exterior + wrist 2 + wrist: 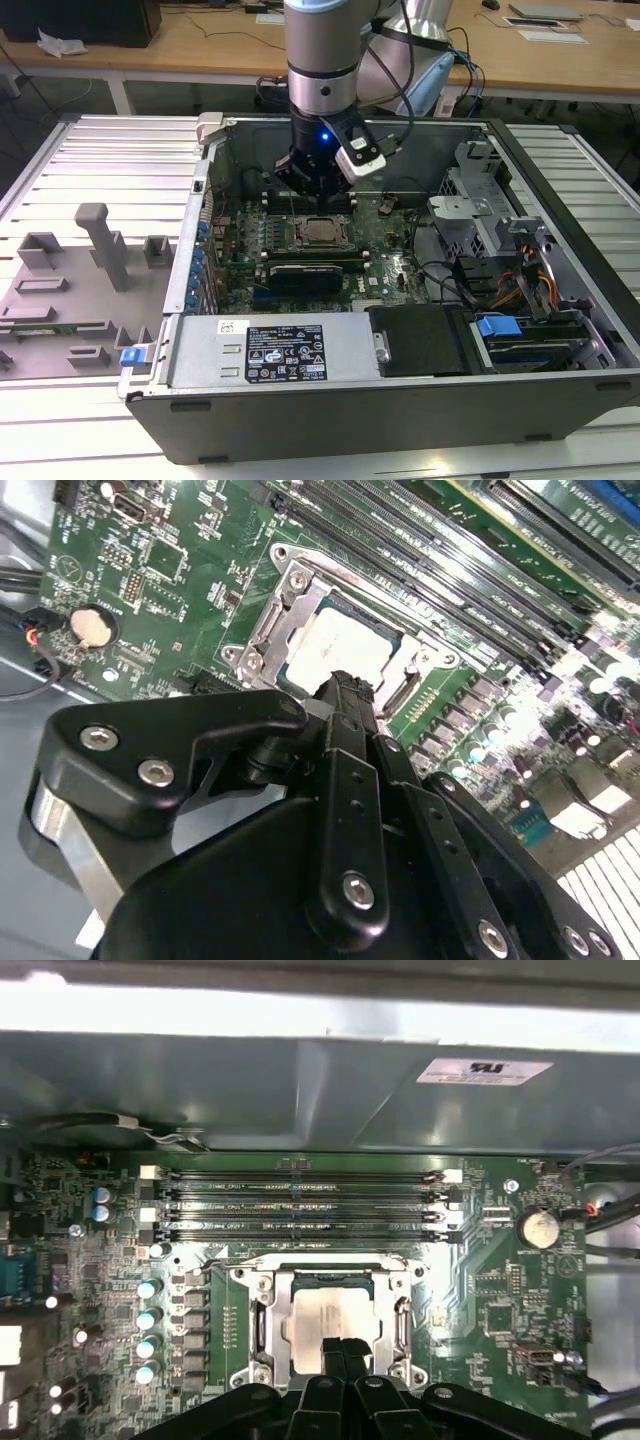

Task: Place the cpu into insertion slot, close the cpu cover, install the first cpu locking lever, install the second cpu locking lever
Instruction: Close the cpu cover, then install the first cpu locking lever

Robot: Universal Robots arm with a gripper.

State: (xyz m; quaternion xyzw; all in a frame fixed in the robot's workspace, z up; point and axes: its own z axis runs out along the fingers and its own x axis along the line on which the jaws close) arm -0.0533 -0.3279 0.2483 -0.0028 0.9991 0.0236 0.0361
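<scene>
The cpu (322, 1318) lies flat in the insertion slot (330, 1282) on the green board, its pale metal top facing up. The silver cpu cover (262, 1295) lies down around it, framing the chip through its window. My black gripper (345, 1348) hovers just above the chip's near edge, fingers pressed together with nothing between them. In the second wrist view the shut gripper (346, 686) points at the cpu (335, 645) inside the cover (283, 598). In the exterior view the gripper (315, 195) hangs over the slot (320, 232) inside the open computer case. The levers' state is unclear.
Long black memory slots (300, 1205) run just beyond the socket. A round coin battery (540, 1228) and cables (610, 1210) sit at one side. The case walls (210, 190), a drive cage (470, 215) and the power supply (290, 350) ring the board.
</scene>
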